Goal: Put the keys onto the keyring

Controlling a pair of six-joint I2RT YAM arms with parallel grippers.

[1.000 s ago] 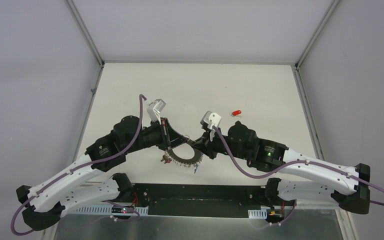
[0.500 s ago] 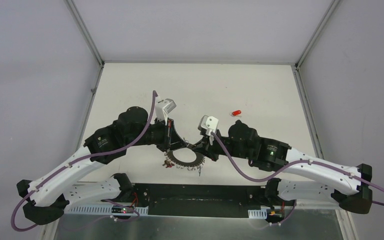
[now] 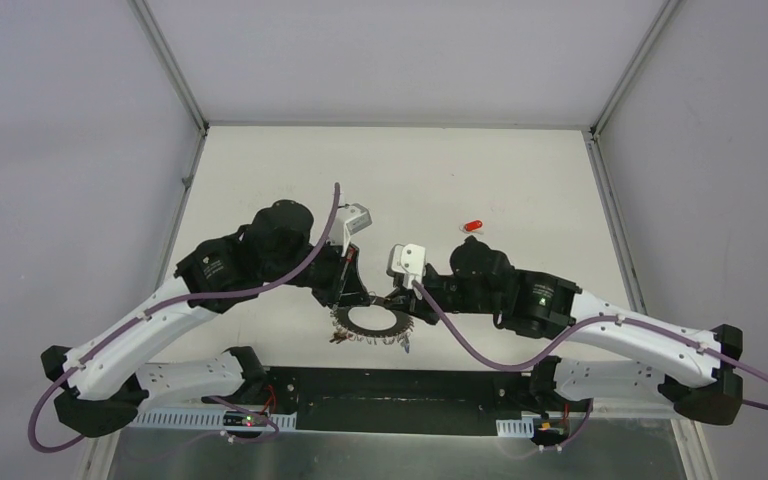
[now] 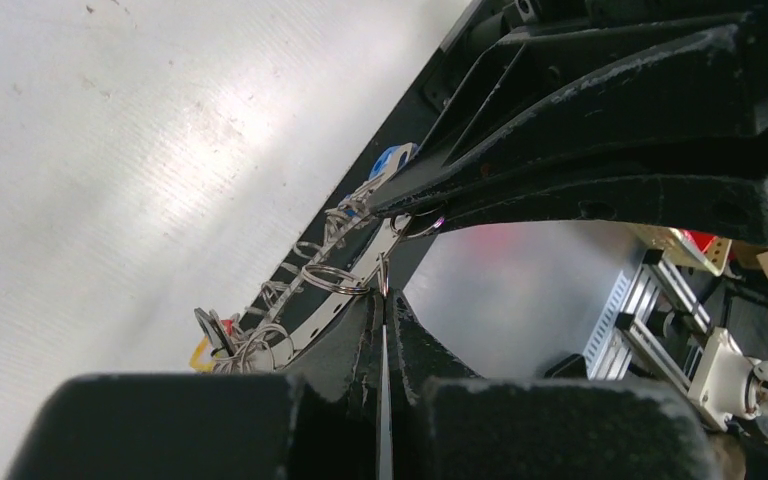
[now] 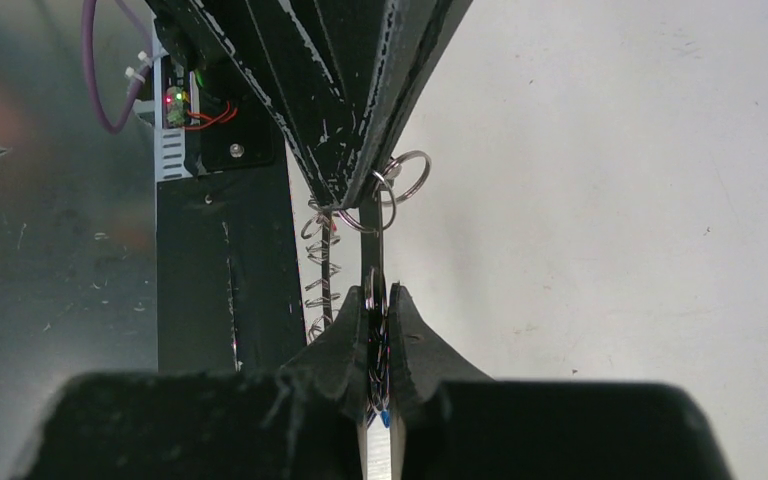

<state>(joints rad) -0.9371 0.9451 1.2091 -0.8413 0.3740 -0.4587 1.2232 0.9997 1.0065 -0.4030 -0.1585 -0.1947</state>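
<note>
The keyring [image 3: 370, 327], a flat grey ring with wire loops round its rim, hangs between both grippers near the table's front edge. My left gripper [image 3: 349, 296] is shut on a small wire loop [image 4: 384, 272] at the ring's rim. My right gripper [image 3: 393, 299] is shut on the ring's band [image 5: 371, 240] from the opposite side. A blue tag [image 4: 391, 160] shows beside the right gripper's tips, and a blue fleck sits between its fingers [image 5: 412, 335]. Red and yellow tags [image 4: 210, 347] hang on the ring's lower loops. A small red piece [image 3: 473, 226] lies alone on the table, behind the right arm.
The black base rail [image 3: 400, 385] runs along the near edge just below the ring. Grey walls and metal frame posts [image 3: 170, 70] close the table on three sides. White tabletop [image 3: 410, 170] stretches behind the arms.
The left arm has swung right and its wrist has turned. The right wrist has turned. The ring between them has dropped slightly toward the near edge. Both grips held.
</note>
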